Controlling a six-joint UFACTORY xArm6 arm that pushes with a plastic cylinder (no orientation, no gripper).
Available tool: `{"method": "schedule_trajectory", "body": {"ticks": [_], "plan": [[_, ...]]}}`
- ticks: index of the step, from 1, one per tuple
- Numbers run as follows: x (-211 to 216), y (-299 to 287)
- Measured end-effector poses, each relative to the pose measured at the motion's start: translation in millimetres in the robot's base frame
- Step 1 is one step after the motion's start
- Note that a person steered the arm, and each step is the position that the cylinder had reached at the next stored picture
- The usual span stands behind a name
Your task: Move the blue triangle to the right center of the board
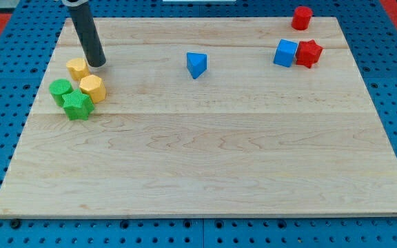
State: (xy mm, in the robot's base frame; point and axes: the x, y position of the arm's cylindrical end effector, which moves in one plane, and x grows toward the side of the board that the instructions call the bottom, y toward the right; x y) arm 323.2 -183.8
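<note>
The blue triangle [196, 65] lies on the wooden board [205, 158] a little left of centre, near the view's top. My tip [97, 63] rests on the board at the upper left, far to the left of the triangle. It stands right beside a yellow block [77, 68], just to that block's right. The dark rod rises from the tip to the view's top edge.
Below the tip is a cluster: a second yellow block [92, 89], a green round block [60, 90] and a green star-shaped block [78, 106]. At the upper right are a blue cube [285, 53], a red star-shaped block [309, 53] and a red block [302, 17].
</note>
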Motion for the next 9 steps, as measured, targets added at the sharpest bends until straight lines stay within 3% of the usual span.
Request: {"method": "schedule_trajectory", "body": {"ticks": [2, 4, 8, 9], "plan": [[-62, 43], [-69, 51], [64, 278], [45, 249]]}}
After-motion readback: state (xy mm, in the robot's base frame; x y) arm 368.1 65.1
